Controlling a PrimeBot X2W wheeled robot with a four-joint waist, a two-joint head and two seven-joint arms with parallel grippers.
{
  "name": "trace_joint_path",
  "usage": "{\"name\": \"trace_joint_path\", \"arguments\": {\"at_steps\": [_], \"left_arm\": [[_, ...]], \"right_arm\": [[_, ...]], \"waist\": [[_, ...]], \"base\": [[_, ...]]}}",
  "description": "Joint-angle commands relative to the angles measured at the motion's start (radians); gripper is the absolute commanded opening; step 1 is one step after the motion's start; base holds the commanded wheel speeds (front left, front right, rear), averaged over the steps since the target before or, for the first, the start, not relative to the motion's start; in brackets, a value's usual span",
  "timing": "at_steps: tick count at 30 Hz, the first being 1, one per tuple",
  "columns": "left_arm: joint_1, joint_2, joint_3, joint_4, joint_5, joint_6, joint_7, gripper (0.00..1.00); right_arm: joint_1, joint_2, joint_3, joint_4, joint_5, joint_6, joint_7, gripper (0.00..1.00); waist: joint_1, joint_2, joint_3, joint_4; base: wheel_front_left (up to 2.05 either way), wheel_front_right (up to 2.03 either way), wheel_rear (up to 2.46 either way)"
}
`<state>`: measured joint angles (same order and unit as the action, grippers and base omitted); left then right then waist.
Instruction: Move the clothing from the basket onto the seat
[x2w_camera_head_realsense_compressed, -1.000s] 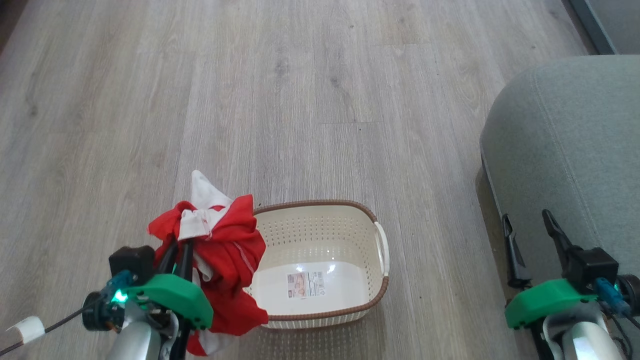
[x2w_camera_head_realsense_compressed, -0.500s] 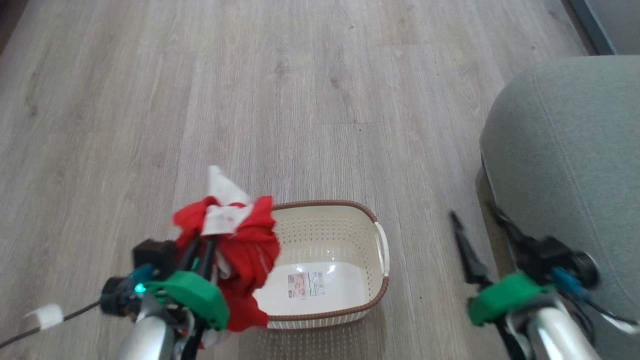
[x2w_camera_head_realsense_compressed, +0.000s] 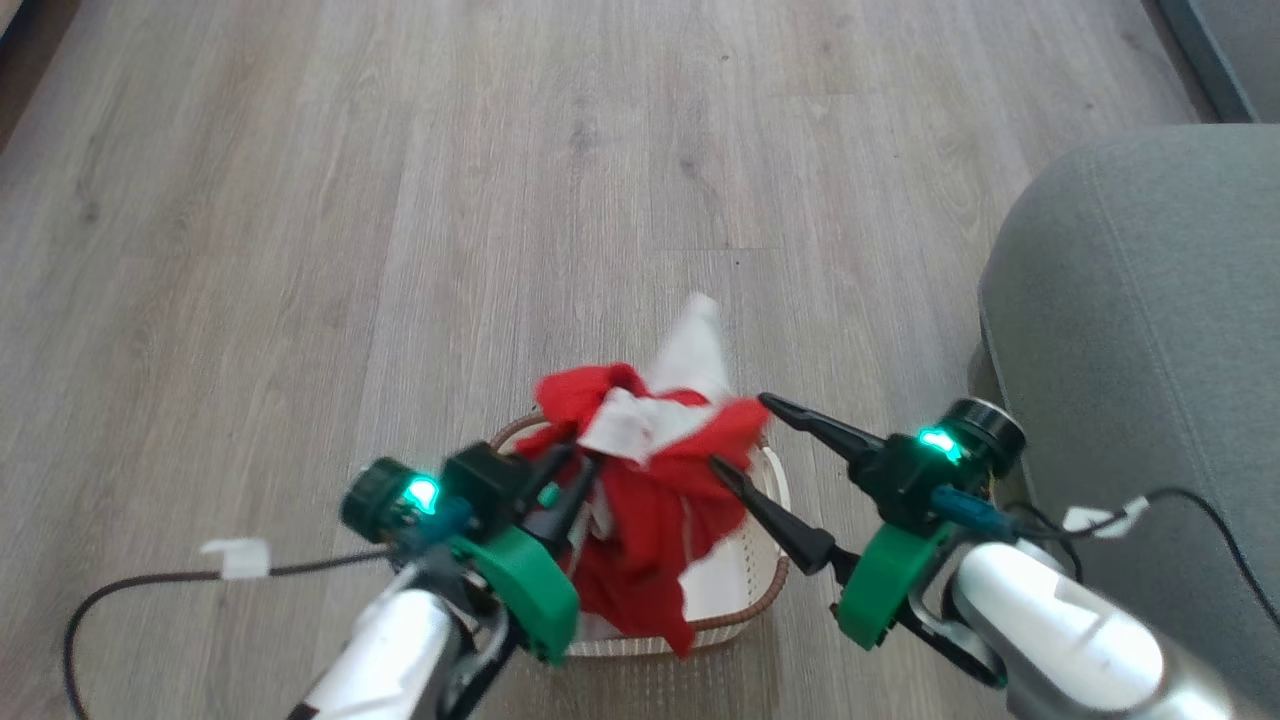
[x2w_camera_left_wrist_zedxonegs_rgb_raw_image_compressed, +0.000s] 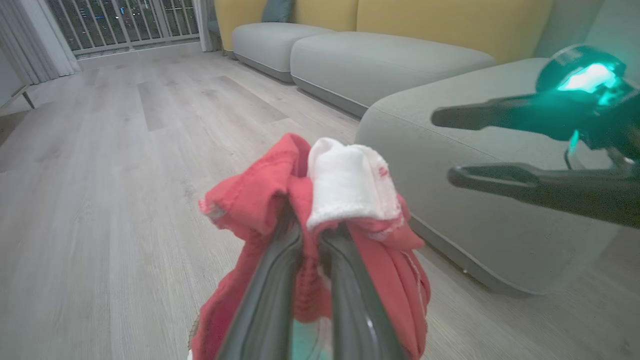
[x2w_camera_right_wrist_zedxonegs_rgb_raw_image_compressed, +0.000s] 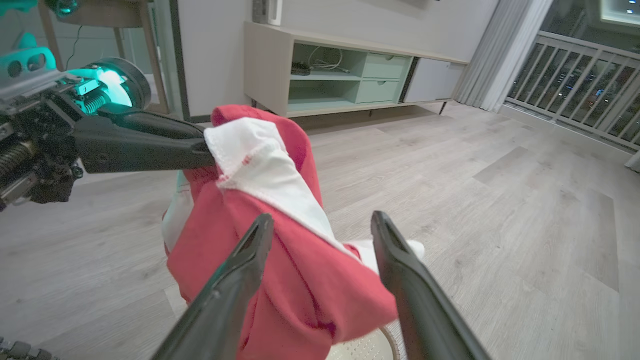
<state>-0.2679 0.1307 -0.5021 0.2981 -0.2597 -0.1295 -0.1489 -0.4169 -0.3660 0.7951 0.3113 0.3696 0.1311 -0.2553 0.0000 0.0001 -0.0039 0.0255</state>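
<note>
The clothing, a bunch of red fabric with white panels, hangs above the basket with my left gripper shut on its top. The left wrist view shows the clothing bunched over the closed tips of that gripper. My right gripper is open, pointing left, its fingertips at the cloth's right edge. In the right wrist view the clothing hangs just beyond that open gripper. The grey-green seat lies to the right. Most of the basket is hidden under the cloth.
Wooden floor stretches ahead and to the left. A cable with a white tag trails from the left arm. More sofa cushions stand behind the seat. A low cabinet lines the far wall.
My left gripper has carried the clothing rightward, from the basket's left side to above it. My right gripper has swung left from beside the seat to the cloth, still open. The camera shifted slightly.
</note>
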Motion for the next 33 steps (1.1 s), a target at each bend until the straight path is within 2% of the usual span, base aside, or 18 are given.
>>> {"name": "trace_joint_path", "arguments": {"at_steps": [1, 8, 16, 23, 29, 33], "left_arm": [[-0.068, 0.024, 0.002, -0.052, -0.013, 0.0, -0.02, 0.0], [-0.133, 0.093, -0.217, -0.137, -0.119, -0.001, -0.068, 0.0], [-0.183, 0.15, -0.305, -0.17, -0.189, -0.001, -0.105, 0.0], [-0.207, 0.195, -0.375, -0.187, -0.236, -0.001, -0.112, 0.0], [-0.232, 0.229, -0.424, -0.21, -0.28, -0.001, -0.113, 0.0], [-0.239, 0.233, -0.438, -0.225, -0.297, -0.001, -0.113, 0.0]], "right_arm": [[-0.052, -0.018, 0.029, -0.02, 0.017, 0.0, -0.006, 1.0], [-0.165, -0.062, 0.228, 0.008, 0.089, 0.0, -0.006, 1.0], [-0.218, -0.088, 0.353, 0.032, 0.152, 0.0, -0.006, 1.0], [-0.233, -0.108, 0.372, 0.045, 0.12, 0.0, -0.006, 1.0], [-0.247, -0.126, 0.343, 0.02, 0.068, 0.0, -0.006, 1.0], [-0.245, -0.124, 0.332, 0.017, 0.061, 0.0, -0.006, 1.0]], "waist": [[0.0, -0.0001, 0.003, 0.001], [0.0, -0.0001, 0.009, 0.011], [0.0, -0.0001, 0.008, 0.014], [0.0, -0.0001, 0.005, 0.008], [0.0, -0.0001, 0.01, 0.001], [0.0, -0.0001, 0.012, 0.0]], "base": [[0.0, 0.0, 0.0], [0.0, 0.0, 0.0], [0.0, 0.0, 0.0], [0.0, 0.0, 0.0], [0.0, 0.0, 0.0], [0.0, 0.0, 0.0]]}}
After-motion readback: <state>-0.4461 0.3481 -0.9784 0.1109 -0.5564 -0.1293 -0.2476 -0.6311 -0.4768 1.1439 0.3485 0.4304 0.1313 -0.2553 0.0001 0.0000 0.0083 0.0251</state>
